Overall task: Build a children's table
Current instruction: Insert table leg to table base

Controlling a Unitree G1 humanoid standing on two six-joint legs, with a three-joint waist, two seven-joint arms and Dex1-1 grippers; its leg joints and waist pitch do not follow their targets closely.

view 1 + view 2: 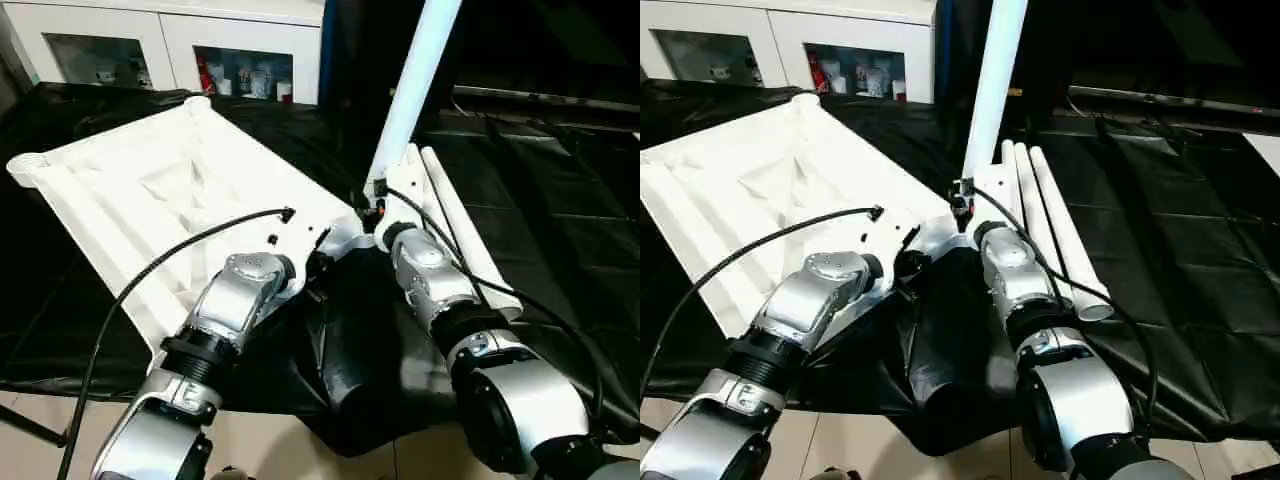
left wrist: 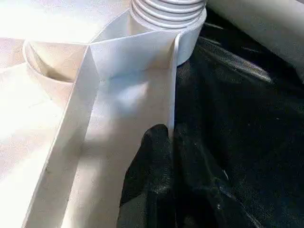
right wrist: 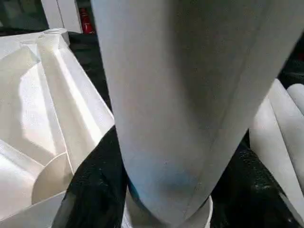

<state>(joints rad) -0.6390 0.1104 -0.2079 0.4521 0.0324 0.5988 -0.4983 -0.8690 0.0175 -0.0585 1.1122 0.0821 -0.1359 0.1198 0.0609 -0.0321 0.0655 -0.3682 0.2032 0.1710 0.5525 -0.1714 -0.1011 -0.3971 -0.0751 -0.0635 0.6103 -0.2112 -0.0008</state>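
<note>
Silver forearms fill the near edge of the head view, reaching over a black cloth (image 1: 560, 250) to the tabletop (image 1: 150, 190), which lies underside up with its ribs showing and a round socket at each visible corner. At its near right corner a leg (image 1: 415, 85) stands almost upright, leaning slightly, its base at the corner socket. The right gripper (image 1: 377, 205) is at the foot of that leg, and the left gripper (image 1: 318, 262) sits at the tabletop's near edge just beside the same corner. Three more legs (image 1: 1040, 215) lie together on the cloth, right of the arm.

From the left wrist, black fingers (image 2: 152, 156) are pressed together on the thin upright rim wall (image 2: 173, 90) of the tabletop, steadying it. Just beyond, the threaded end of the leg (image 2: 166, 9) sits in the socket (image 2: 185, 40), with several thread rings still above its lip.

From the right wrist, the leg (image 3: 190, 95) runs close past the camera, a dark finger (image 3: 90, 190) against its side; the jaws are closed around the tube, holding it.

My judgement: the first leg is being fitted and is not yet fully home. Next it likely needs turning about its own axis, kept straight to avoid cross-threading, while the left grip holds the tabletop from spinning.
</note>
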